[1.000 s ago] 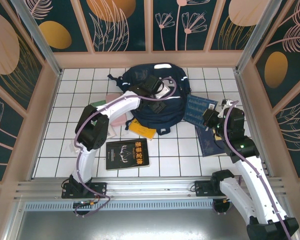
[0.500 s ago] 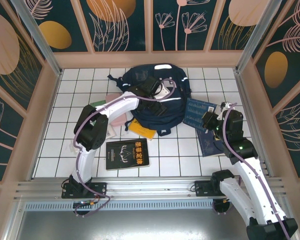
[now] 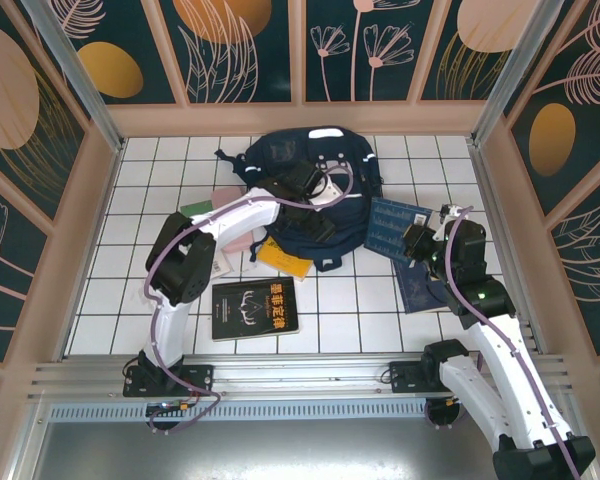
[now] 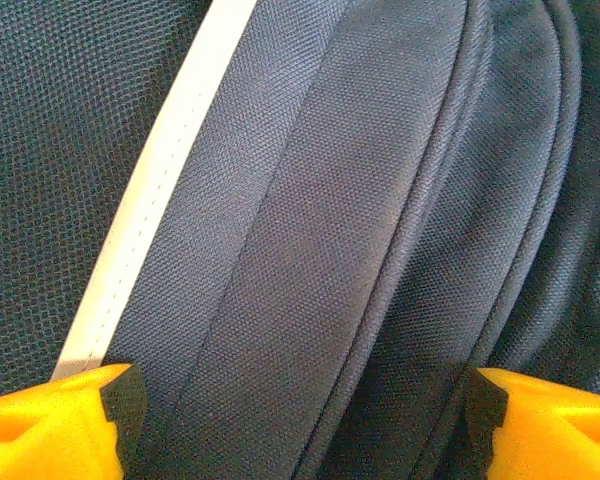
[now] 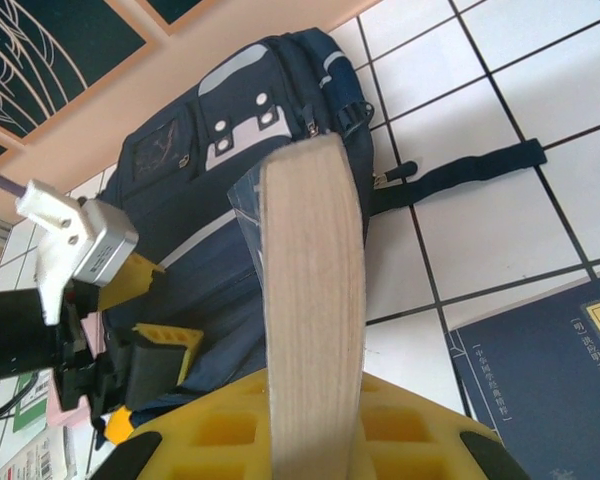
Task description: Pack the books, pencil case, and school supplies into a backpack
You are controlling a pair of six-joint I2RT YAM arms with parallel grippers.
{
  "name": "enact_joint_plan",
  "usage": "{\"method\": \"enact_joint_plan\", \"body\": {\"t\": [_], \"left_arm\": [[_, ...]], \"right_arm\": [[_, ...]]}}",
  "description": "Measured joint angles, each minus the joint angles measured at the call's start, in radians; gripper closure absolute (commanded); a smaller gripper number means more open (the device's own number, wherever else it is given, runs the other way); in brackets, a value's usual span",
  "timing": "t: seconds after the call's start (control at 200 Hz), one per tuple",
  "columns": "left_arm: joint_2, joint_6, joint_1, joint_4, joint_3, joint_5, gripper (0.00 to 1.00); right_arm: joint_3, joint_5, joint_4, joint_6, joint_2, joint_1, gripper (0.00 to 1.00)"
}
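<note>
The navy backpack (image 3: 315, 165) lies at the back middle of the tiled table. My left gripper (image 3: 318, 222) hovers open just over its front half, with yellow fingertips (image 4: 70, 415) either side of a fold of navy fabric (image 4: 310, 250) beside a white stripe. My right gripper (image 3: 417, 240) is shut on a blue book (image 3: 395, 222), held edge-on with its pale page edge (image 5: 310, 300) pointing at the backpack (image 5: 230, 140). The left gripper (image 5: 140, 345) stands just left of that book. A pink thing (image 3: 235, 240), perhaps the pencil case, lies partly under the left arm.
A second blue book (image 3: 420, 285) lies under the right arm. An orange-yellow book (image 3: 285, 258) sits at the backpack's near edge, and a black book (image 3: 253, 307) is in front of it. A whitish packet (image 3: 220, 265) and a green book (image 3: 195, 210) lie to the left.
My right gripper has held the blue book almost still, beside the backpack. The left gripper has shifted slightly along the backpack and stays open.
</note>
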Motion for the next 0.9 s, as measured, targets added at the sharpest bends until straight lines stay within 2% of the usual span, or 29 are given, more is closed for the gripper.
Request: {"method": "enact_joint_plan", "body": {"t": [0.05, 0.085, 0.175, 0.31, 0.586, 0.901], "left_arm": [[0.029, 0.0, -0.005, -0.001, 0.03, -0.027, 0.25], [0.051, 0.002, -0.008, 0.001, 0.051, -0.043, 0.31], [0.106, -0.001, -0.009, 0.009, 0.1, -0.072, 0.66], [0.149, -0.018, -0.008, -0.01, 0.175, -0.068, 1.0], [0.17, -0.066, 0.008, -0.1, 0.281, -0.026, 1.0], [0.12, -0.127, 0.035, -0.093, 0.314, 0.024, 1.0]], "right_arm": [[-0.003, -0.003, 0.001, 0.004, 0.0, 0.0, 1.0], [-0.006, -0.004, 0.001, 0.006, 0.001, 0.0, 1.0], [-0.006, -0.004, 0.002, 0.01, 0.001, 0.0, 1.0], [-0.006, -0.005, 0.002, 0.014, 0.001, -0.001, 1.0], [-0.006, -0.003, 0.001, 0.021, -0.028, -0.002, 1.0], [-0.006, 0.001, 0.0, 0.078, -0.043, -0.002, 1.0]]}}
